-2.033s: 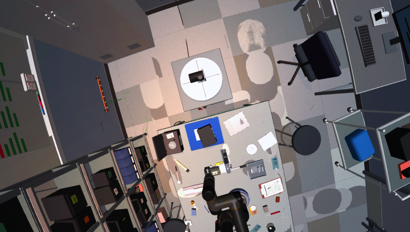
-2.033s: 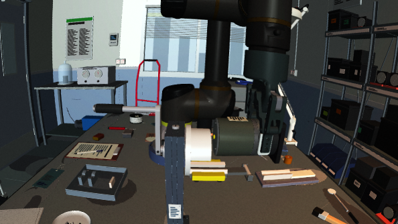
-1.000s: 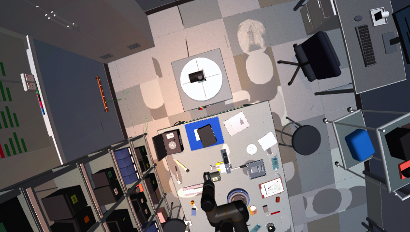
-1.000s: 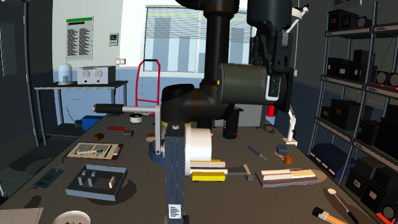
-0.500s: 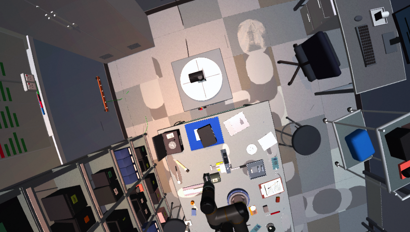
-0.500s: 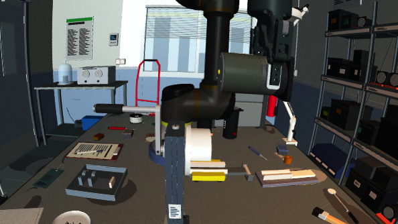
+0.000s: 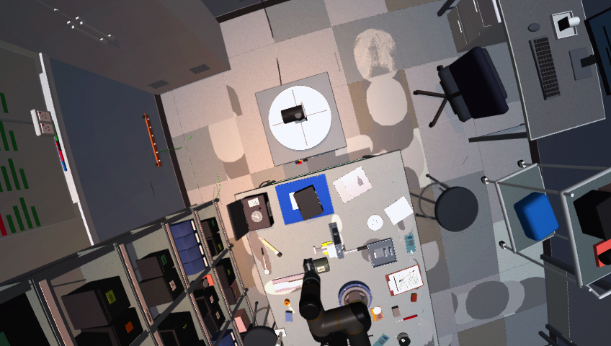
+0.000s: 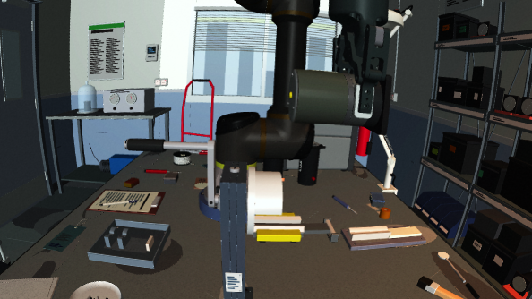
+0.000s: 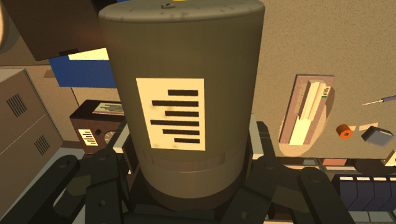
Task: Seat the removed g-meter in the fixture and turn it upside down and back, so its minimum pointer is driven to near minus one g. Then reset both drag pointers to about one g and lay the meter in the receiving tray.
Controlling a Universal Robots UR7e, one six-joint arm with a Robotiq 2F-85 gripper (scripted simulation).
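The g-meter (image 8: 327, 97) hangs high above the bench, up and to the right of the fixture (image 8: 250, 197). It is an olive cylinder with a white label (image 9: 173, 114), lying on its side. I hold it by one end in my gripper (image 9: 188, 173), which is closed around it. The fixture is a white drum on a dark upright plate with a crank handle (image 8: 145, 145) to the left. The grey receiving tray (image 8: 130, 242) sits on the bench to the fixture's left. In the overhead side camera the meter (image 7: 320, 264) is at the end of my arm.
The fixture's upright plate (image 8: 233, 232) stands well below and to the left of the meter. A yellow block (image 8: 277, 233) and a small hammer lie beside it. A wooden holder (image 8: 385, 235), a clipboard (image 8: 126, 201) and small parts are spread over the bench. Shelving (image 8: 483, 134) runs along the right.
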